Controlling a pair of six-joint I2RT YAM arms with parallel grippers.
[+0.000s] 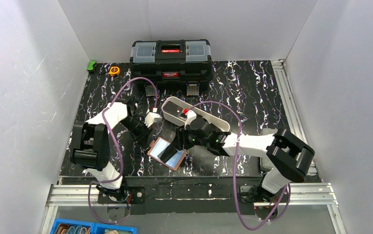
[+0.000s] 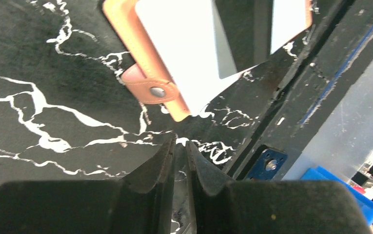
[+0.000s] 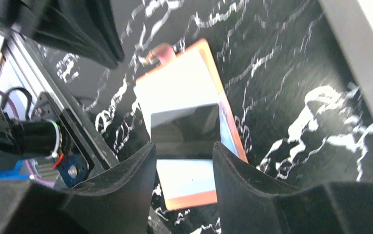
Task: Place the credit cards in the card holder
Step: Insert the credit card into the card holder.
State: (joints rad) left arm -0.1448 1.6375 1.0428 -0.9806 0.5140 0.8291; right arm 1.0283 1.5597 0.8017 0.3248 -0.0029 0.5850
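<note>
Cards (image 1: 161,147) lie on the card holder (image 1: 168,152), before the tray (image 1: 173,106) and toolbox (image 1: 170,61).

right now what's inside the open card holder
The card holder lies open with a pale card on each half and a dark band between them. The right fingers hang over its middle, so whether the cards sit in pockets cannot be seen.

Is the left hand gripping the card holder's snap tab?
No: the left hand is shut on nothing, short of the snap tab of the card holder.
</note>
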